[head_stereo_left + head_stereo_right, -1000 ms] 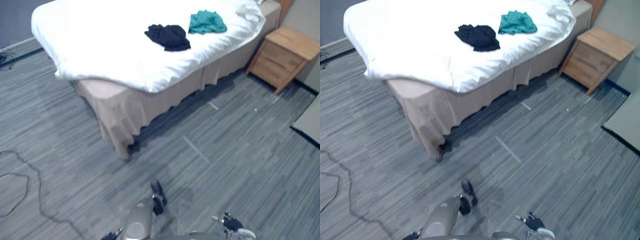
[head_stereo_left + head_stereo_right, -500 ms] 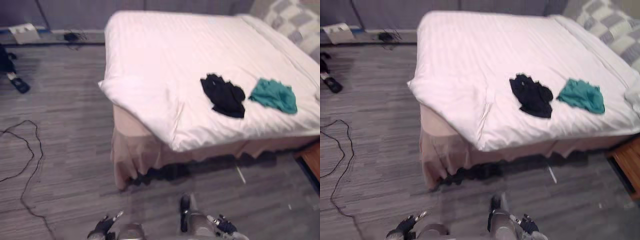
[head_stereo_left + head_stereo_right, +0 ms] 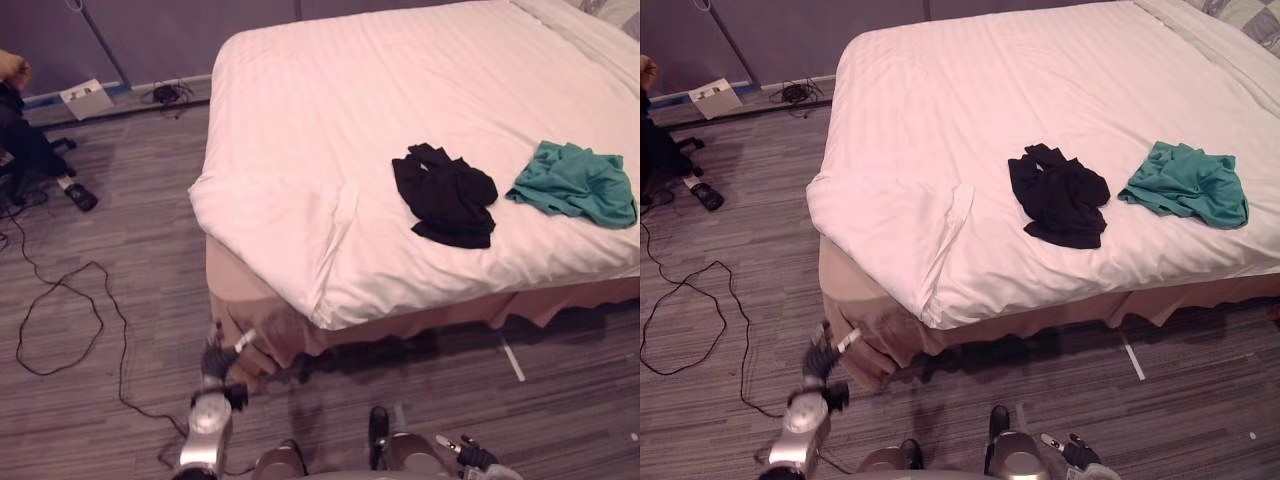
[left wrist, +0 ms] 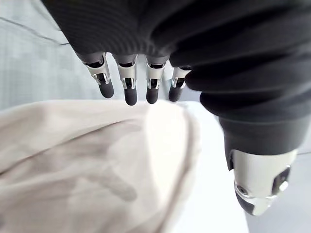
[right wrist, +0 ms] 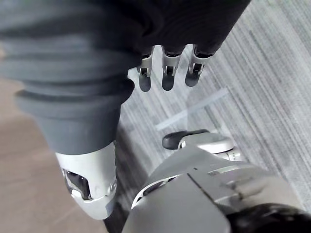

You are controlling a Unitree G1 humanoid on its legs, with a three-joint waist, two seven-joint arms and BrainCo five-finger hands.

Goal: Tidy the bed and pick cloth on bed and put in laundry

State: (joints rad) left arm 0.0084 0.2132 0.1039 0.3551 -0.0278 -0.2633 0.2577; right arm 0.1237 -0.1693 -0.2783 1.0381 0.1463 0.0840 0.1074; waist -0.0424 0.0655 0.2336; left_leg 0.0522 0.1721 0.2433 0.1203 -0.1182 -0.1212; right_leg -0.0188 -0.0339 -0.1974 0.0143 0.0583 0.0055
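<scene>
A black cloth point(image 3: 445, 195) lies crumpled on the white duvet point(image 3: 320, 110) of the bed, with a teal cloth point(image 3: 575, 182) to its right near the bed's side. My left hand point(image 3: 216, 360) is raised by the bed's near corner, just short of the beige bed skirt point(image 3: 262, 330). Its fingers point(image 4: 127, 90) are straight and hold nothing, hovering over the skirt point(image 4: 73, 160) and the duvet's corner. My right hand point(image 3: 472, 458) hangs low over the floor, fingers point(image 5: 165, 73) relaxed and empty. Both cloths are far from either hand.
A person point(image 3: 22, 140) sits at the far left by the wall. A black cable point(image 3: 60, 320) loops on the grey floor left of the bed. A white box point(image 3: 88, 98) and a tangle of wires point(image 3: 168, 93) lie by the wall.
The camera has shifted, bringing the bed closer and squarer. My left arm has risen from beside my body toward the bed's near corner. The cloths lie as before.
</scene>
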